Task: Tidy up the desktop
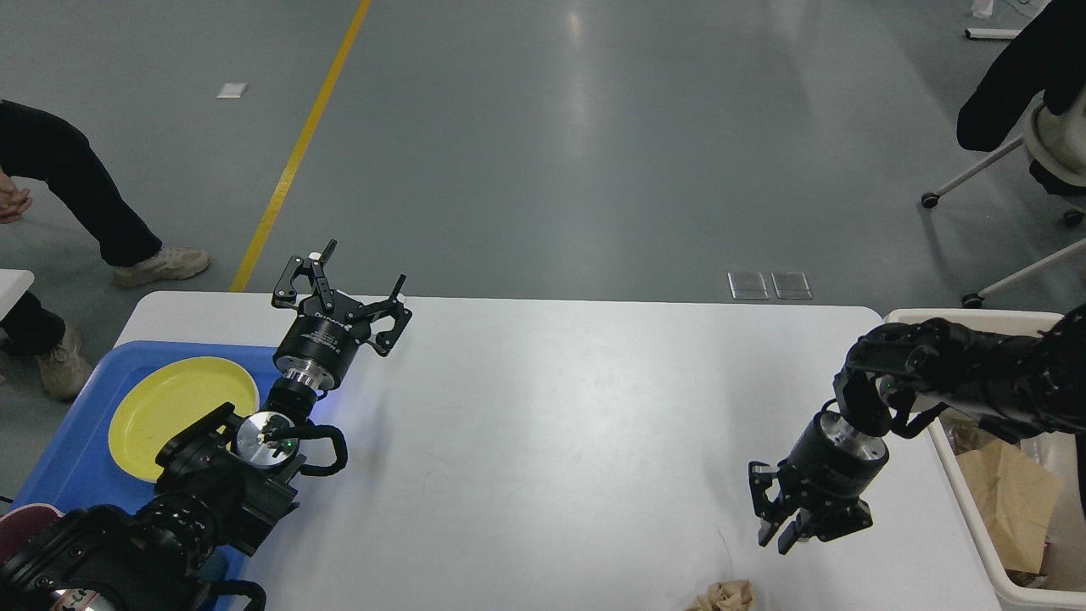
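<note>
Right gripper [793, 530] hangs above the near right part of the worktop [551, 407], pointing down, its fingers drawn close together with nothing between them that I can see; the crumpled brown paper wad [723, 596] lies apart from it, on the worktop at the very bottom edge of the view, partly cut off. Left gripper [346, 284] is raised over the far left corner with its fingers spread wide and holding nothing. The likely trouble, in my judgement, is the wad: it sits close to the near edge, so a descent that lands off-centre could push it off the worktop instead of catching it, and light crumpled paper may spring out of a pinch or be held by only a loose fold and drop on the way to the beige bin [976, 321] at the right, which already holds brown paper. The right arm also reaches across the bin's rim, so a careless swing could knock it. The worktop is white, smooth and plain, with rounded corners, mostly bare in the middle; a blue tray [64, 450] with a yellow plate [170, 407] rests at its left end. Beyond is a grey glossy floor with a yellow line [297, 153], a person's legs [76, 195] at left and a wheeled chair [1018, 153] at right.
</note>
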Controlling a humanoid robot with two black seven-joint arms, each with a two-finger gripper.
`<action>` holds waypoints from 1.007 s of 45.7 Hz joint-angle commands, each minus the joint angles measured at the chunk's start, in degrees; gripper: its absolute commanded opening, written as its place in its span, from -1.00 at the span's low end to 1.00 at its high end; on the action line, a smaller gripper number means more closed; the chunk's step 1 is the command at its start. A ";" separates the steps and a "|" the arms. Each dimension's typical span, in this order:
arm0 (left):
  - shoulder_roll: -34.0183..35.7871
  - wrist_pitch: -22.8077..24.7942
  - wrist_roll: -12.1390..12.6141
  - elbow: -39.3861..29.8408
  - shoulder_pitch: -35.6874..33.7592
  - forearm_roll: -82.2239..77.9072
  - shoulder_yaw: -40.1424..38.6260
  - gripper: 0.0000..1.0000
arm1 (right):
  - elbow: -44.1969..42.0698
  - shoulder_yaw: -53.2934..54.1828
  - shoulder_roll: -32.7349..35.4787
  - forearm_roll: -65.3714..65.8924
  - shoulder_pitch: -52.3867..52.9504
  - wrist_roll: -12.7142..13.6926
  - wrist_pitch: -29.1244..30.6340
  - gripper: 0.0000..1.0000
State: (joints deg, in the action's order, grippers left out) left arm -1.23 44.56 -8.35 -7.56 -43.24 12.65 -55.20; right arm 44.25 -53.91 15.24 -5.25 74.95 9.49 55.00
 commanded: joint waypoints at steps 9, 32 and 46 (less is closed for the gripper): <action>0.00 0.00 0.00 0.00 0.00 0.01 0.00 0.94 | -2.59 -0.93 5.32 -3.19 11.97 0.09 0.00 1.00; 0.00 0.00 0.00 0.00 0.00 0.01 0.00 0.94 | -0.04 -10.42 12.71 6.91 30.43 0.70 0.00 1.00; 0.00 0.00 0.00 0.00 0.00 0.01 0.00 0.94 | 5.57 -11.83 16.92 9.11 33.77 0.79 0.00 1.00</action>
State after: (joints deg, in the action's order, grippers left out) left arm -1.23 44.56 -8.35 -7.56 -43.24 12.62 -55.20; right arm 46.08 -65.49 29.73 3.66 108.27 10.25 55.01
